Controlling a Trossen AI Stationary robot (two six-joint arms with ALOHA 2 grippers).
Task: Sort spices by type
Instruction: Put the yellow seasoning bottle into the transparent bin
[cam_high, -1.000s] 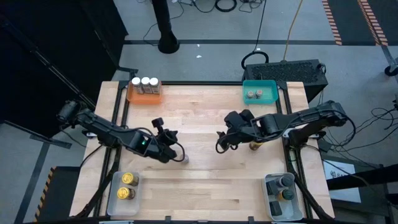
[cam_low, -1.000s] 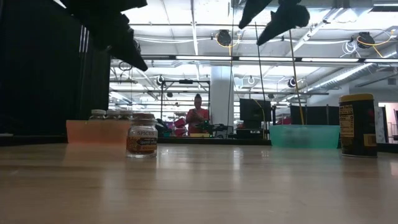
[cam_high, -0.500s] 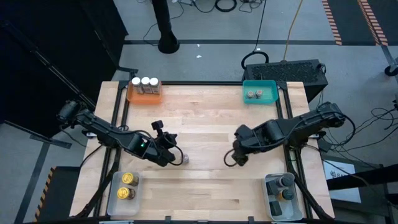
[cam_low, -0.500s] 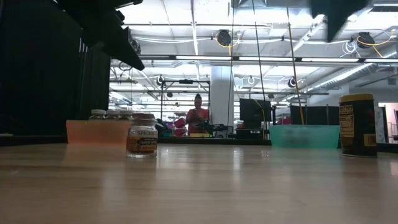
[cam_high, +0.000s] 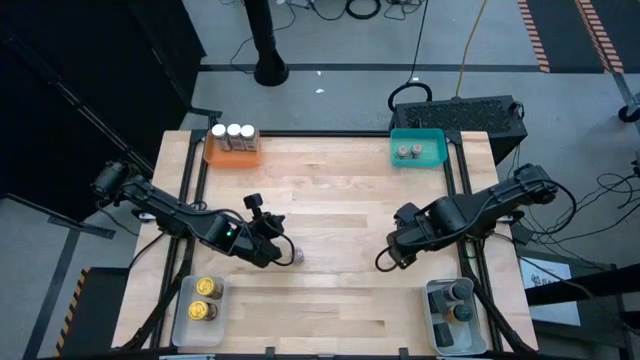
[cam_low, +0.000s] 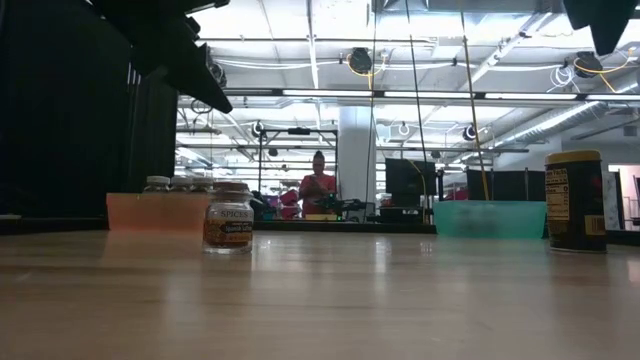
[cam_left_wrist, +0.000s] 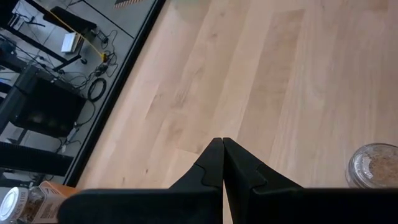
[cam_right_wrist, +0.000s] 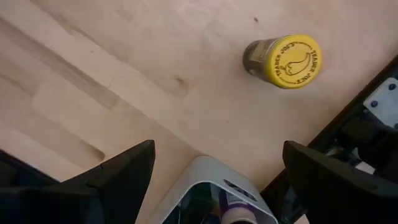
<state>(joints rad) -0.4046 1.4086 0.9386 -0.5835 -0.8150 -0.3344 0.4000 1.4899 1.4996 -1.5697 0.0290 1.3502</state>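
high view: most jars are already sorted: three white-topped ones in the orange tray (cam_high: 232, 150) at the far left corner, two grey-lidded ones in the teal tray (cam_high: 417, 148) at the far right, two gold ones in the clear tray (cam_high: 199, 312) at the near left, dark ones in the clear tray (cam_high: 456, 316) at the near right. the left pincer (cam_high: 281, 250) hangs mid-table, just beside a loose jar (cam_high: 298, 255). the right pincer (cam_high: 392, 262) sits right of centre, above bare wood, near the dark-jar tray.

low view: two jars stand loose on the table (cam_low: 320, 300): a small brownish spice jar (cam_low: 229, 217) left of middle, and a tall yellow-lidded jar (cam_low: 575, 201) at the right. both arms show only as dark shapes at the top corners.

left wrist view: the left pincer (cam_left_wrist: 222, 163) is closed tight, fingertips together, holding nothing. the clear-topped jar (cam_left_wrist: 374, 165) is off to one side of it.

right wrist view: the right pincer (cam_right_wrist: 214, 168) is spread wide and empty, with the yellow-lidded jar (cam_right_wrist: 283, 60) ahead on the wood, and the rim of the dark-jar tray (cam_right_wrist: 214, 186) between its fingers.

judgement: sorting is near its end, with two strays left. next, the right pincer likely needs to line up over the yellow-lidded jar, come down around it and close; the left must open before it can take its jar.
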